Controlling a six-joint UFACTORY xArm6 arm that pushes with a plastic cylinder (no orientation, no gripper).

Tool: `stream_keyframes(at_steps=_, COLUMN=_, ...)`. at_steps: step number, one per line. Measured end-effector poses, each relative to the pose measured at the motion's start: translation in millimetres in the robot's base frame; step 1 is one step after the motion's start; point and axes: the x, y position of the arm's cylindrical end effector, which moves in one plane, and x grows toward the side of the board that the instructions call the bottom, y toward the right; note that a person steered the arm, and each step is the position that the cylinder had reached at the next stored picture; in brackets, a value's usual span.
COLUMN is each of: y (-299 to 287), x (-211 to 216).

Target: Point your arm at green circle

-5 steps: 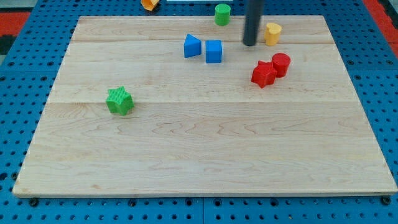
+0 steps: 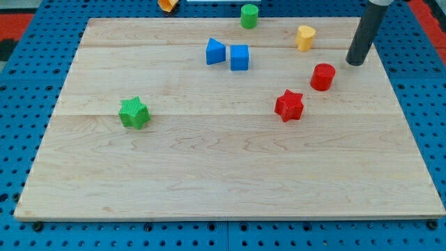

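The green circle stands at the top edge of the wooden board, a little right of centre. My tip is at the view's upper right, far to the right of the green circle and just right of the red circle. A yellow block lies between the tip and the green circle.
A red star lies below-left of the red circle. A blue triangle-like block and a blue cube sit together at upper centre. A green star is at the left. An orange block is at the top edge.
My tip has moved right, from beside the yellow block to the right of the red circle. The red circle and red star have separated; the star slid down-left, the circle slightly right and down.
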Motion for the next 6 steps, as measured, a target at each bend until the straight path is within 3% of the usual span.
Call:
stream_keyframes(at_steps=1, y=14, x=-34)
stream_keyframes(at_steps=2, y=-27, x=-109)
stream_keyframes(at_steps=3, y=-47, x=-142)
stream_keyframes(at_steps=5, y=-80, x=-142)
stream_keyframes(at_steps=6, y=-212, x=-140)
